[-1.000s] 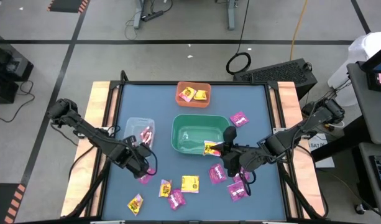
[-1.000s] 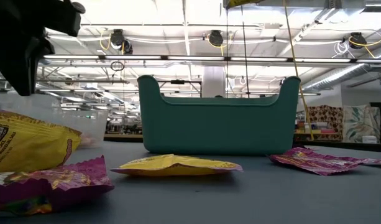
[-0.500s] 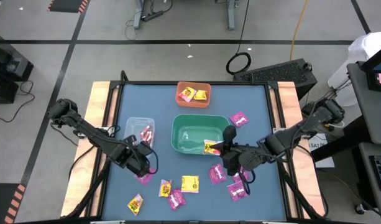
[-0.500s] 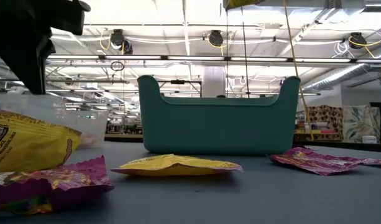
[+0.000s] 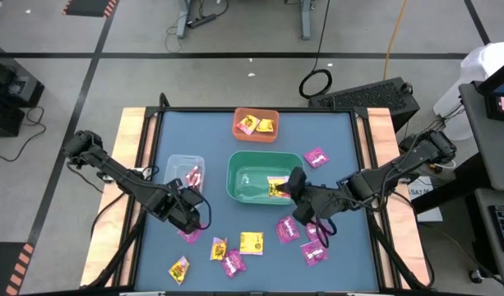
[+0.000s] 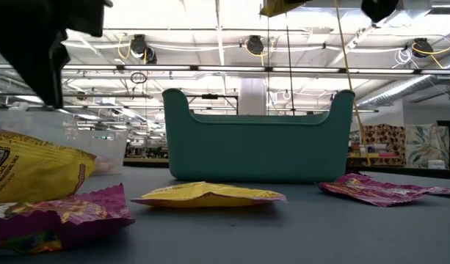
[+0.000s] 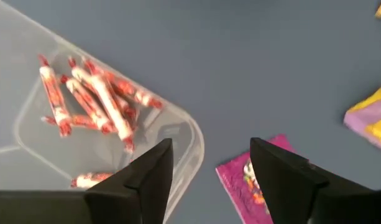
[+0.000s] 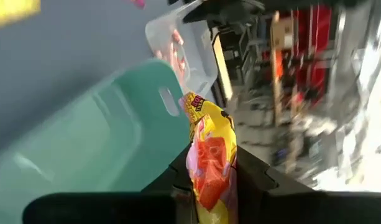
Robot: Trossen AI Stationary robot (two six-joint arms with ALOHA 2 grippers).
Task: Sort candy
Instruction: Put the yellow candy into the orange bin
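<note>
My right gripper (image 5: 291,186) is shut on a yellow candy packet (image 5: 276,187) above the near right corner of the green bin (image 5: 245,182). The packet (image 6: 283,6) also shows at the top of the low view. My left gripper (image 7: 209,180) hangs open with nothing between its fingers, over the near right corner of the clear bin (image 7: 28,149). Pink-white candy sticks (image 7: 97,106) lie on that bin's floor. A magenta packet (image 7: 252,183) lies flat on the table just beyond that corner. My right gripper pinches one end of the yellow packet (image 8: 210,180) between its two fingers. It comes from the table's right. The rest of the packet sticks out past the fingertips, lifted clear above the green bin's rim.
The orange bin (image 5: 256,124) at the far edge holds magenta and yellow packets. Loose magenta packets (image 5: 288,229) and yellow packets (image 5: 252,242) lie flat along the near half of the table. Another magenta one (image 5: 316,156) lies right of the green bin.
My right gripper has carried the yellow packet a little toward the far edge and the left. It is still above the green bin's near right corner. My left gripper has stayed by the clear bin's corner.
</note>
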